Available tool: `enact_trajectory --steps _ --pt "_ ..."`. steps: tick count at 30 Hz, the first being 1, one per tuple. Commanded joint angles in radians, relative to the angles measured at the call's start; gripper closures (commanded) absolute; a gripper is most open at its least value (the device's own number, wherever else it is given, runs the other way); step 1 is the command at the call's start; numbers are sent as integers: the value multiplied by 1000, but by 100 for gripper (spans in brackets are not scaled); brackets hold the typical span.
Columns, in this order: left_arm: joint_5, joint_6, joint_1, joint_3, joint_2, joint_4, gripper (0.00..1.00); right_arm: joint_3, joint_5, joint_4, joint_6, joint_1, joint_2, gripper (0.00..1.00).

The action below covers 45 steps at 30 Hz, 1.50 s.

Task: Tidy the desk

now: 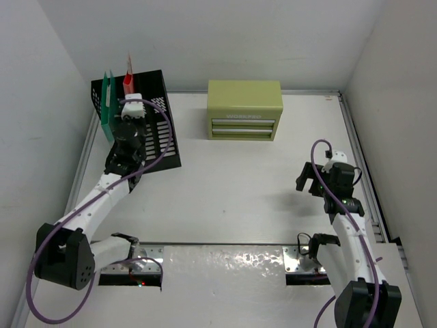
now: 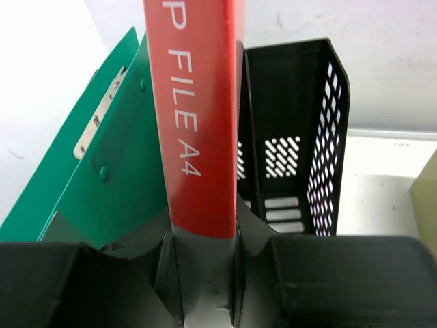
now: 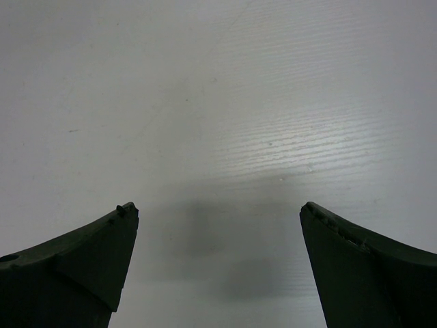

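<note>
Black slotted file rack [image 1: 156, 92] at far left by the wall; a red file [image 2: 198, 123] printed "FILE A4" stands upright at its left side, with a green folder [image 2: 109, 184] tilted just left of it. Olive-green drawer chest [image 1: 244, 109], two drawers showing, sits far centre, well apart from the rack

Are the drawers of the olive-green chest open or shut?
Shut: in the top view both drawer fronts sit flush with the front of the olive-green chest, and neither is pulled out.

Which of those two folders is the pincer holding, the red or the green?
The red A4 file, clamped upright in the left pincer; the green folder leans free beside it.
</note>
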Motion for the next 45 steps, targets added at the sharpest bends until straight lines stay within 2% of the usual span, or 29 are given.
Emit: enact_trajectory --steps 1,14,19,21,23,25,27,28,30,31,33,34,35,37,39,45 --pt "19 5 28 1 10 270 100 39 12 -16 -14 1 6 1" --pt "92 0 67 -99 99 491 100 42 55 -59 -25 1 -17 1" --pt "108 0 73 -114 141 554 100 44 12 -50 -26 1 -18 1" --pt "112 -3 79 -116 151 560 100 53 -12 -51 -26 1 -23 4" --pt "118 -17 84 -116 151 557 100 77 -112 -19 15 12 -37 14" --pt "126 -32 88 -114 148 542 100 119 -166 39 81 79 -32 19" --pt "126 -38 91 -111 148 523 100 154 -126 74 112 160 -17 20" --pt "126 -43 91 -110 147 519 100 197 -49 105 121 280 15 21" --pt "124 -49 94 -104 145 494 100 278 48 134 113 413 72 21" --pt "126 -55 94 -96 142 484 100 312 91 168 98 549 112 21" --pt "128 -61 98 -84 141 457 100 437 193 202 78 730 278 21" --pt "128 -69 98 -79 136 453 100 491 204 226 61 771 347 20" --pt "129 -72 101 -78 135 448 100 546 207 231 58 804 492 19" --pt "131 -83 104 -70 127 425 100 759 204 257 58 884 697 20" --pt "131 -83 104 -70 122 416 100 849 195 315 69 904 815 21" --pt "120 -78 120 -64 128 419 100 1266 191 277 61 941 1268 35"
